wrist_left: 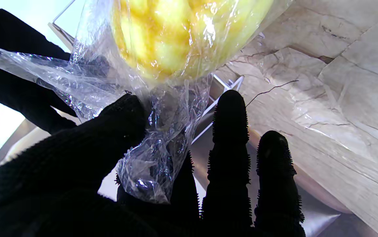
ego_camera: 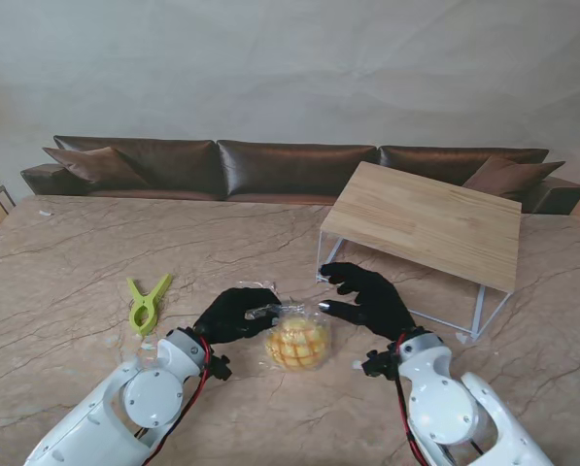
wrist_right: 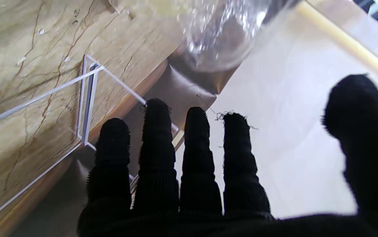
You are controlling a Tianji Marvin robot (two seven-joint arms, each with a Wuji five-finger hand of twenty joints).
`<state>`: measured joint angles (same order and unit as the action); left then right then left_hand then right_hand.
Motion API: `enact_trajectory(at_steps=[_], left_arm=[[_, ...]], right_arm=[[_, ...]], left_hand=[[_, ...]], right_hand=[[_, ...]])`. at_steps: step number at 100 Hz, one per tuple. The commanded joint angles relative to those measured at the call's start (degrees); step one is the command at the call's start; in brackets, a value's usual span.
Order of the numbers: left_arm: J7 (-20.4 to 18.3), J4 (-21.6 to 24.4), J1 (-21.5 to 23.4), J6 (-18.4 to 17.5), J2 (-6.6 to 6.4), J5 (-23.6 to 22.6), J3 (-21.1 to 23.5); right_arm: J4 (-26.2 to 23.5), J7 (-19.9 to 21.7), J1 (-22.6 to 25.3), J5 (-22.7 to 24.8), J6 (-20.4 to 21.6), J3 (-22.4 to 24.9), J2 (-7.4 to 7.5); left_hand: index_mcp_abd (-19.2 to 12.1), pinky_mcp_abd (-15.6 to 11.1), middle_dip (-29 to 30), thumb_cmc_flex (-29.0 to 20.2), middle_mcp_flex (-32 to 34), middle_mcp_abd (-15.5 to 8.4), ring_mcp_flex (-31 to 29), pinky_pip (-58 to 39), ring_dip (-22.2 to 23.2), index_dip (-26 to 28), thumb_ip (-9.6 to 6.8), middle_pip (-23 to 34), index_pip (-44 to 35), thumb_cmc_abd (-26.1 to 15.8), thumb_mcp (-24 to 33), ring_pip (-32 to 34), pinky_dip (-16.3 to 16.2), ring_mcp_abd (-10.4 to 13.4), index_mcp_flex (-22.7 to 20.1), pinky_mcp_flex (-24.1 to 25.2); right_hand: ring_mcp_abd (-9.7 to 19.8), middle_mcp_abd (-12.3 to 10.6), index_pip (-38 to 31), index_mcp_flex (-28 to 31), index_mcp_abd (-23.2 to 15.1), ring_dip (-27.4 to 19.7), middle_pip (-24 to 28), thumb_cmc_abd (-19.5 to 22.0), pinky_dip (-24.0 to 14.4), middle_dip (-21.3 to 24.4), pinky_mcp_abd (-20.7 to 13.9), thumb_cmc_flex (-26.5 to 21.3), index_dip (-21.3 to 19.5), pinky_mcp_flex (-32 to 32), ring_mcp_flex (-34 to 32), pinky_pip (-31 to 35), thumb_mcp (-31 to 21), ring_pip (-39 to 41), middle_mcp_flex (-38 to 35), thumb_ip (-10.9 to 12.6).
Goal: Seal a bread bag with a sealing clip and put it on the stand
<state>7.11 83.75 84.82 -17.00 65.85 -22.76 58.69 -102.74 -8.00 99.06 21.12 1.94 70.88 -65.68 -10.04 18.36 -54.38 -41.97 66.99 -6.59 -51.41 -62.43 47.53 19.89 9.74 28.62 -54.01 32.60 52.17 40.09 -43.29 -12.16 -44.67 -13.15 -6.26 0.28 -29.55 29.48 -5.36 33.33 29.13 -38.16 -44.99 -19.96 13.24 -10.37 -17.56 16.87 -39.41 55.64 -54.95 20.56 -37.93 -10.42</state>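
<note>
At left of centre in the stand view, the green sealing clip (ego_camera: pixel 147 302) lies flat on the marble table (ego_camera: pixel 66 252), untouched, well apart from both hands. Next across, the left hand (ego_camera: pixel 233 313) is closed on the gathered neck of the bread bag (ego_camera: pixel 295 340); the left wrist view shows clear film (wrist_left: pixel 162 131) bunched between thumb and 1 finger, with 2 fingers (wrist_left: pixel 230 138) straight and off the film. The bag with its yellow bun sits at lower centre, touching that hand. Just beside it, the right hand (ego_camera: pixel 370 297) is spread, fingers apart, holding nothing; the right wrist view confirms 4 extended fingers (wrist_right: pixel 157 148) and a separate thumb. At upper right, the wooden stand (ego_camera: pixel 427 221) on white wire legs is bare. Judgement: step in hand is securing the bag neck; sealing not begun. Next move likely calls for closing the right hand on the bag neck beside the left hand, before fetching the clip, which lies on the side of the occupied hand, so a long cross-reach or a handover of the neck.
</note>
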Motion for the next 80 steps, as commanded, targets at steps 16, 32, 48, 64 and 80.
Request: enact_trajectory(at_steps=[16, 32, 48, 64, 80], left_arm=[[-0.1, 0.9, 0.8, -0.1, 0.20, -0.4, -0.1], [0.1, 0.9, 0.9, -0.3, 0.25, -0.4, 0.2], [-0.7, 0.5, 0.9, -0.7, 0.09, 0.3, 0.9], [-1.6, -0.3, 0.6, -1.5, -0.04, 1.0, 1.3], [-2.4, -0.8, 0.6, -2.5, -0.11, 2.0, 1.4]], right_arm=[[0.9, 2.8, -5.0, 3.7, -3.8, -6.0, 0.09], [4.4, 4.9, -8.1, 7.1, -4.7, -9.1, 0.78], [7.1, 4.1, -8.8, 10.4, -4.6, -9.5, 0.97], [10.4, -0.6, -9.3, 10.0, -2.0, -9.4, 0.06], [13.1, -2.9, -10.2, 4.1, 1.4, -9.8, -1.22]], left_hand=[[-0.6, -0.5, -2.1, 1.0, 2.0, -1.7, -1.4, -2.2, 1.6, -1.1, 0.91, 5.0, -2.7, 1.9, 3.8, 1.5, 0.1, 0.6, -1.0, -0.2], [-0.6, -0.4, -2.4, 1.4, 1.9, -1.7, -1.6, -2.5, 1.8, -1.2, 0.98, 6.3, -3.1, 2.1, 4.5, 1.9, 0.1, 0.7, -1.1, -0.3], [-0.8, -0.3, -2.6, 1.4, 1.7, -1.7, -1.3, -2.5, 1.9, -1.1, 1.08, 7.4, -3.3, 2.1, 4.7, 2.1, 0.2, 0.6, -1.0, -0.1], [-0.9, -0.3, -2.5, 1.5, 1.3, -2.1, -1.0, -2.3, 2.0, -1.0, 1.21, 7.7, -3.4, 1.7, 4.4, 2.0, 0.3, 0.6, -0.7, 0.1], [0.1, -0.2, -1.8, 3.1, 0.8, -2.2, -0.9, -2.1, 1.8, -1.6, 0.45, 6.7, -2.2, 1.5, 2.2, 1.5, 0.4, 0.7, -0.1, 0.3]], right_hand=[[-0.5, -0.3, 0.2, -6.1, 2.4, -2.4, -0.6, -6.2, 1.0, 3.1, -2.1, 4.0, 3.5, -1.5, 2.8, -0.2, -6.0, -2.3, 7.4, -1.3], [-0.4, -0.1, -1.3, -7.0, 2.6, -2.2, 0.0, -14.4, 0.2, 3.2, -1.4, 1.2, 3.9, 1.7, 0.4, 2.6, -13.2, -0.8, 7.6, -2.6], [1.3, -1.8, -7.1, 1.2, -2.1, 2.1, 4.8, -21.1, -1.9, 1.4, -1.2, -5.8, 2.1, 9.4, -9.1, 10.2, -17.6, 6.7, -4.8, -2.3], [2.9, -5.1, -26.7, 18.0, -15.9, 10.9, 10.9, -16.9, -3.3, -5.1, -0.6, -17.3, 9.1, 19.8, -22.1, 23.3, -15.4, 22.5, -24.1, -9.8], [1.7, -4.0, -29.4, 20.1, -15.9, 11.5, 8.9, -5.8, -3.7, -5.2, 0.2, -16.6, 12.4, 20.2, -22.7, 26.8, -14.5, 24.3, -27.5, -8.5]])
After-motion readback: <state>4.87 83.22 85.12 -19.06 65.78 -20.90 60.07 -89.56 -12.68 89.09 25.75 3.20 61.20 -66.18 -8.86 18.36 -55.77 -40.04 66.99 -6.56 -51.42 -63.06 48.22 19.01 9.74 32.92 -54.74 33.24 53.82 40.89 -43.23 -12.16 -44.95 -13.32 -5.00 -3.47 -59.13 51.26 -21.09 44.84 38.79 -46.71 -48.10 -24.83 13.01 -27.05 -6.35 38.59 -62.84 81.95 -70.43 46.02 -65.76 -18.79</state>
